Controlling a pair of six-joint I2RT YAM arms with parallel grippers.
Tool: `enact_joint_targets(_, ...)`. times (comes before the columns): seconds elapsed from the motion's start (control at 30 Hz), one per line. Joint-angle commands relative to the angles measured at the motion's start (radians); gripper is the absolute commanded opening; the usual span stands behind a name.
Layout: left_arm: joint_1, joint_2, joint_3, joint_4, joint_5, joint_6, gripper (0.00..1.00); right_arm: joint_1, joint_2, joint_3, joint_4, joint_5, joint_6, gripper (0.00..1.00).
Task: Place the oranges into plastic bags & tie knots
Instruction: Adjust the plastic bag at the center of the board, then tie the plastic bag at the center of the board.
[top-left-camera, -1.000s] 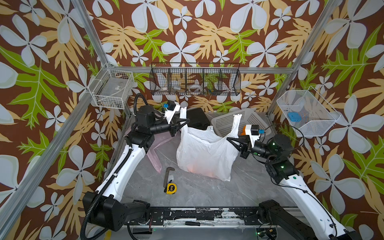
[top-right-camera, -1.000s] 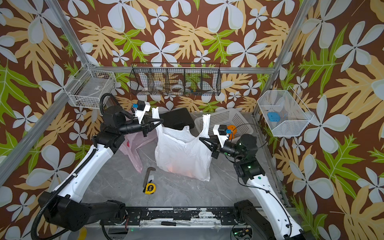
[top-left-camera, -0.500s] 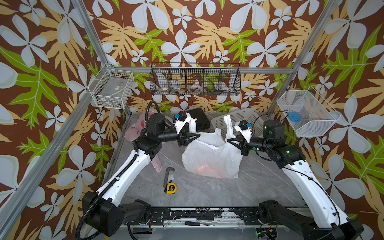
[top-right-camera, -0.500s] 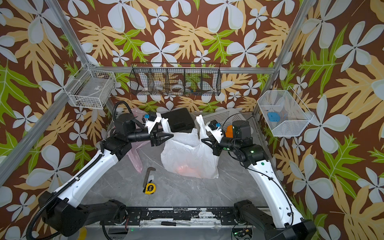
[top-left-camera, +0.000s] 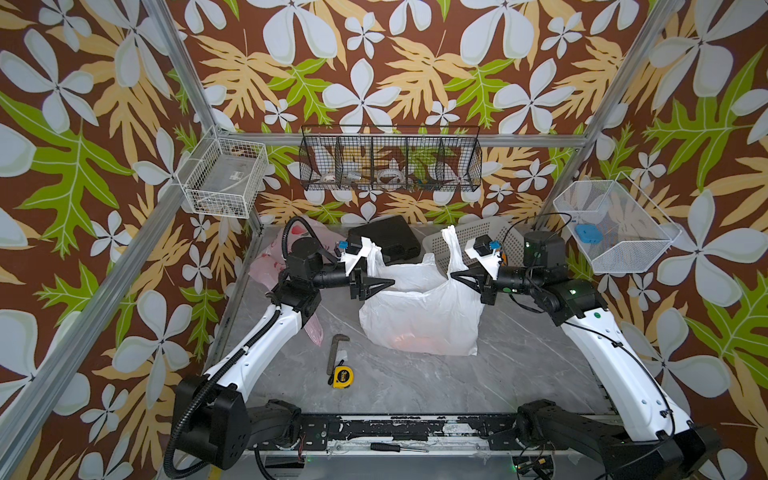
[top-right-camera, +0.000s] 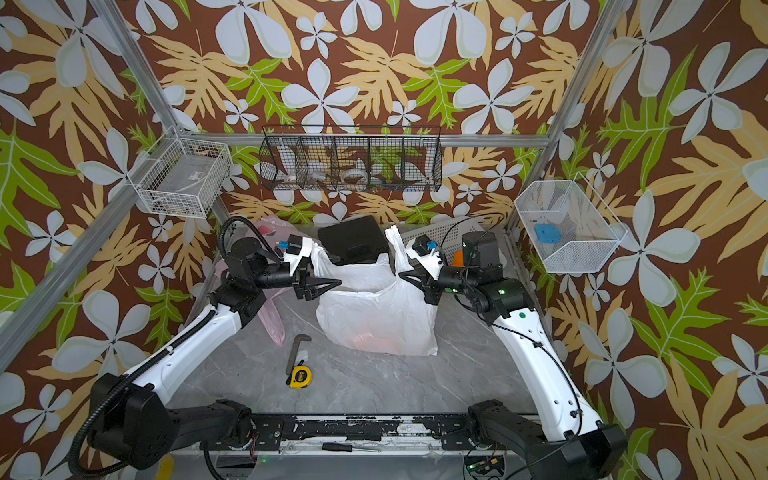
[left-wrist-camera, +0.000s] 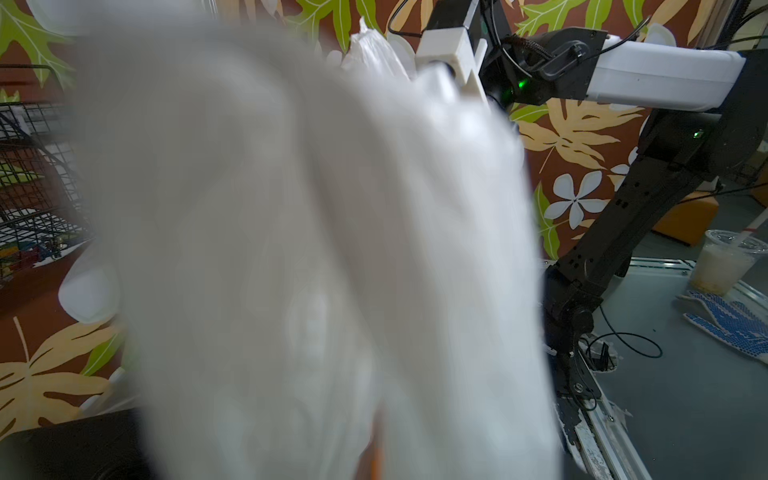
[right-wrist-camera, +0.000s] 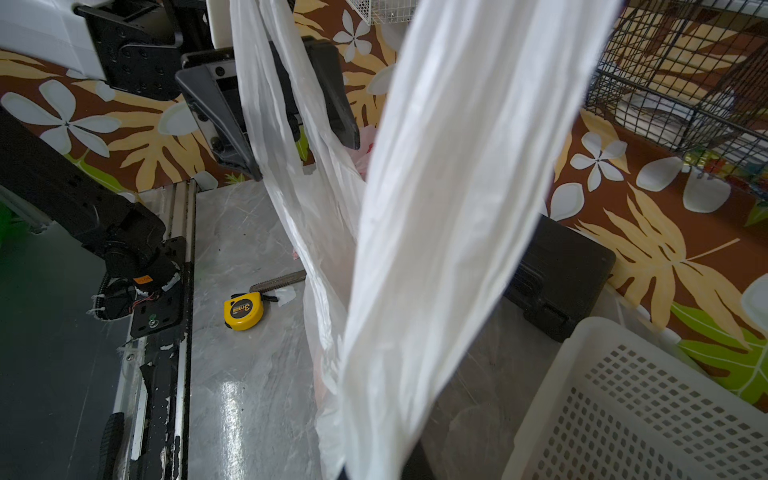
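A 3 on the yellow tape measure label

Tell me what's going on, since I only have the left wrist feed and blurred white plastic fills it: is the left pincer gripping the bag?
Observer: No. The right wrist view shows the left pincer open, with one handle of the white bag passing between its jaws.
Operator: And the other handle?
Observer: The right pincer is shut on it, and the strip's end sticks up above the pincer.
Operator: Is the bag off the table?
Observer: No. Its bottom rests on the table, and the oranges glow through the plastic there.
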Motion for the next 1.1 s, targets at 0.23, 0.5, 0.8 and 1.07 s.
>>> enact_joint_targets(0.23, 0.031, 0.057, 0.032, -0.005, 0.186, 0.074, 0.70, 0.016, 0.015, 0.018, -0.037, 0.012, -0.030, 0.00)
enact_joint_targets(0.5, 0.054, 0.078, 0.071, -0.119, 0.193, 0.162, 0.70, 0.019, 0.020, 0.025, -0.053, 0.029, -0.035, 0.00)
enact_joint_targets(0.8, 0.054, 0.108, 0.055, -0.166, 0.218, 0.233, 0.70, 0.019, 0.023, 0.028, -0.063, 0.034, -0.036, 0.00)
enact_joint_targets(1.07, 0.054, 0.148, 0.057, -0.119, 0.253, 0.199, 0.54, 0.021, 0.020, 0.031, -0.067, 0.036, -0.035, 0.00)
